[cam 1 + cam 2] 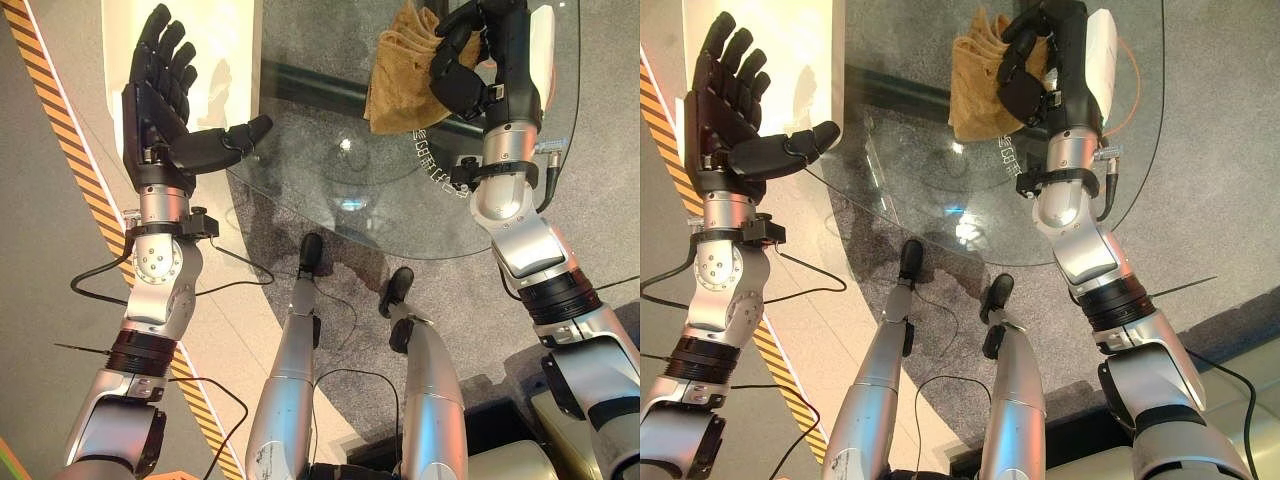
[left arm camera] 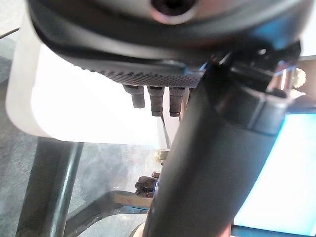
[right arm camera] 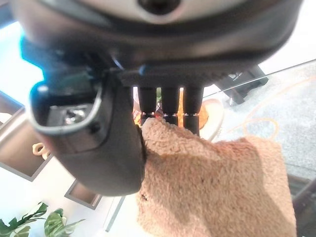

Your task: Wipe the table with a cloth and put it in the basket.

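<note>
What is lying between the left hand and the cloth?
In the left eye view, only bare glass table lies between the open left hand and the cloth held by the right hand.

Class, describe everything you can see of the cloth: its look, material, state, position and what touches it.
The cloth is tan and looks like fuzzy terry towelling, crumpled into soft folds rather than spread flat. It hangs over the round glass table, pinched by the right hand, whose dark fingers and thumb curl around its upper edge. The right wrist view shows its nubby pile draping loosely below the fingers. Whether it touches the glass cannot be told.
</note>
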You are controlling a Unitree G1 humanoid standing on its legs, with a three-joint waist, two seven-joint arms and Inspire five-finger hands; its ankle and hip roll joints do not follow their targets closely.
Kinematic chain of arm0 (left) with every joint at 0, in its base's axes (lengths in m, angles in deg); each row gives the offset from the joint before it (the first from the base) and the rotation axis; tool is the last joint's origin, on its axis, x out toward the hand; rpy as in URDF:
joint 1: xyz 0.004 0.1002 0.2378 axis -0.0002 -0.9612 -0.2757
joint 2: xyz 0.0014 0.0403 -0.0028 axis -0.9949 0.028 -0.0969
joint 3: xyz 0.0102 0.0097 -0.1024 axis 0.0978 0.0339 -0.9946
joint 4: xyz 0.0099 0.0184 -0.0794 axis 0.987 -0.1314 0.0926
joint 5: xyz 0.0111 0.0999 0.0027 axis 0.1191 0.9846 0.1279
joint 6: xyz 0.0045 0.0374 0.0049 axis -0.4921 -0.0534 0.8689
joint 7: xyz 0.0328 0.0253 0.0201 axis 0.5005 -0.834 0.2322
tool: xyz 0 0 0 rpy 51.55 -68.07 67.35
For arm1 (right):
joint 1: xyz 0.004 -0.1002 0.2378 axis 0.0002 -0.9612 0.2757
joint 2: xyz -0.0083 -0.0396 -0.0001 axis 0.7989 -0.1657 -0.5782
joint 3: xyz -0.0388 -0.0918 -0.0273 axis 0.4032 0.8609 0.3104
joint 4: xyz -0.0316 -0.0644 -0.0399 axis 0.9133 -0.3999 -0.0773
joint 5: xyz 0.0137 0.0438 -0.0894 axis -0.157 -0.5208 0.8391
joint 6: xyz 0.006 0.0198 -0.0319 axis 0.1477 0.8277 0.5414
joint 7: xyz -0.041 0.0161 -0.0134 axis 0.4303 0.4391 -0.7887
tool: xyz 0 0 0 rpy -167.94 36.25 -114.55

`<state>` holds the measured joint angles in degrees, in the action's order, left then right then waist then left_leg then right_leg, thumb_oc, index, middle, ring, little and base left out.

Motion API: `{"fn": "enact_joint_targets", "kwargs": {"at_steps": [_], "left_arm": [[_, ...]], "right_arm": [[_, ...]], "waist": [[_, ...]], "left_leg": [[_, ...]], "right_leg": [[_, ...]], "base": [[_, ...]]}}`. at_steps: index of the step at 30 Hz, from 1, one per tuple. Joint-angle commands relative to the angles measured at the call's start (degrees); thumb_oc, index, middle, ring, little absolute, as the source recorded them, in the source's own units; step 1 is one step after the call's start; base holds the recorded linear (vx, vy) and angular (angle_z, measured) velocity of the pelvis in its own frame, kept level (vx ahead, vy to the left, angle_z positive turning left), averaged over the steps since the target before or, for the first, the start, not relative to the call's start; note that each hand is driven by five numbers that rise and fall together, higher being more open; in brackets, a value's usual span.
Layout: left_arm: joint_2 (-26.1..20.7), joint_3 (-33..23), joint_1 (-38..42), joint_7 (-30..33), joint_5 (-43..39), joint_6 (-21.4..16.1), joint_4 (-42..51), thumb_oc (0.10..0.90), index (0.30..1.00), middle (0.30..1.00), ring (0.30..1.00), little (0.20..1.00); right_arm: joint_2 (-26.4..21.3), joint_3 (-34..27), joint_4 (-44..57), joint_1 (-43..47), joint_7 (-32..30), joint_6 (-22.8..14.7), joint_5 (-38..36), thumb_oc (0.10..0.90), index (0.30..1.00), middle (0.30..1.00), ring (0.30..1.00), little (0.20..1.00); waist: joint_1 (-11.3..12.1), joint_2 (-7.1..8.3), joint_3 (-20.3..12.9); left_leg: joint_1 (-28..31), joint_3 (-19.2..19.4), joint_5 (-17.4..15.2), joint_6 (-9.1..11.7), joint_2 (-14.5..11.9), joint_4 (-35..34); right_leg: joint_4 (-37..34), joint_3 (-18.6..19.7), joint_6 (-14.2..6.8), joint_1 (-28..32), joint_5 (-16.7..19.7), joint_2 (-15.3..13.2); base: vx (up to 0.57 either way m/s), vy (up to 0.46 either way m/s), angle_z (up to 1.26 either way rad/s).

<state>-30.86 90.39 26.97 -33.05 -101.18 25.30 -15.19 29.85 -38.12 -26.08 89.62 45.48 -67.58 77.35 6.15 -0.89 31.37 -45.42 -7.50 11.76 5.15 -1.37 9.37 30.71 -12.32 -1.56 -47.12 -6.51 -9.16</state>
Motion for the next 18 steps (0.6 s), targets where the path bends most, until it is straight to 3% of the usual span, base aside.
{"fn": "enact_joint_targets", "kwargs": {"at_steps": [1, 9, 18], "left_arm": [[-1.60, -0.11, 3.09, -2.92, -0.83, -3.14, 6.86, 0.800, 0.900, 0.900, 0.900, 0.900], [-1.00, 2.32, 4.73, -5.30, -2.77, -1.49, 6.64, 0.800, 0.900, 0.900, 0.900, 0.900], [1.46, 4.49, 7.82, -4.70, -4.24, -2.84, 5.05, 0.800, 0.900, 0.900, 0.900, 0.900]], "right_arm": [[-3.37, -5.56, 15.06, 6.93, -2.61, -9.18, 3.31, 0.100, 0.300, 0.300, 0.300, 0.200], [-4.48, -5.78, 17.90, 8.39, -3.07, -10.32, 1.12, 0.100, 0.300, 0.300, 0.300, 0.200], [-4.08, -4.62, 20.37, 10.74, -3.68, -10.29, 0.29, 0.100, 0.300, 0.300, 0.300, 0.200]], "waist": [[0.00, 2.41, -1.57], [-0.71, 3.55, -1.57], [-1.47, 4.72, -1.57]], "left_leg": [[2.99, 5.85, -9.51, -4.41, 3.25, 8.41], [3.46, 6.13, -10.06, -4.43, 2.95, 9.11], [4.14, 6.28, -10.36, -4.39, 2.69, 9.17]], "right_leg": [[-11.14, 1.48, -2.98, 6.08, 8.35, 2.19], [-11.31, 1.89, -2.94, 6.75, 8.45, 2.45], [-11.54, 2.46, -2.79, 7.31, 8.51, 3.02]], "base": [[0.00, 0.000, 0.00], [0.00, 0.000, 0.00], [0.00, 0.000, 0.00]]}}
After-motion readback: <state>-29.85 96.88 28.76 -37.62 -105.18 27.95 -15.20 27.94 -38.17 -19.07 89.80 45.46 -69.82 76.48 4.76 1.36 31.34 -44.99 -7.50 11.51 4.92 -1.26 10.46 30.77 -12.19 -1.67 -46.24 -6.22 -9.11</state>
